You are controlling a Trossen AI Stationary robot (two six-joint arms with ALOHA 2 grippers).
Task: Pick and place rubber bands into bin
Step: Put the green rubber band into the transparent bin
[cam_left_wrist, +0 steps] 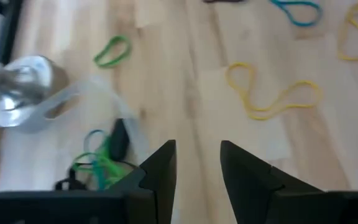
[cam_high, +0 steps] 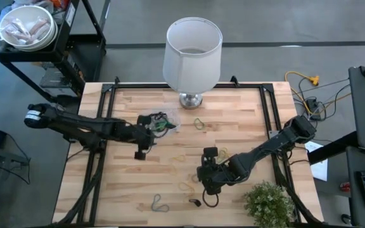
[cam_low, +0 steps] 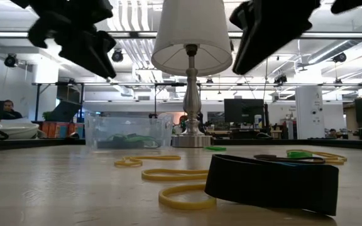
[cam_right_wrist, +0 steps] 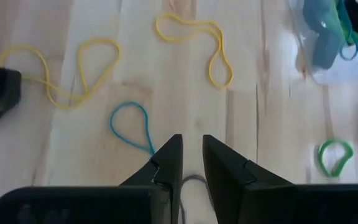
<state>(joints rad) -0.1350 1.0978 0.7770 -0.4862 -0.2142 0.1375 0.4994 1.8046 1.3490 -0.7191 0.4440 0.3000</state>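
- The bin (cam_high: 160,122) is sat on the wooden table (cam_high: 246,107) just in front of the lamp base (cam_high: 191,99), a bit to the left of it, with a few green and dark rubber bands (cam_left_wrist: 98,163) already piled inside.
- The left gripper (cam_high: 146,143) is moving right next to the bin, on its near-left side; its fingers (cam_left_wrist: 160,171) are spread apart with nothing between them.
- The right gripper (cam_high: 208,172) is held low over the middle-right of the table, fingers (cam_right_wrist: 166,163) only a narrow gap apart, and a dark rubber band can be seen pinched in there.
- Loose bands are scattered all over: a yellow squiggle (cam_right_wrist: 194,43), a blue loop (cam_right_wrist: 129,124) just ahead of the right fingertips, a green one (cam_right_wrist: 334,155) off to the side.
- A wide black band (cam_low: 272,182) is lying close to the low camera, with a yellow loop (cam_low: 184,198) right beside it.
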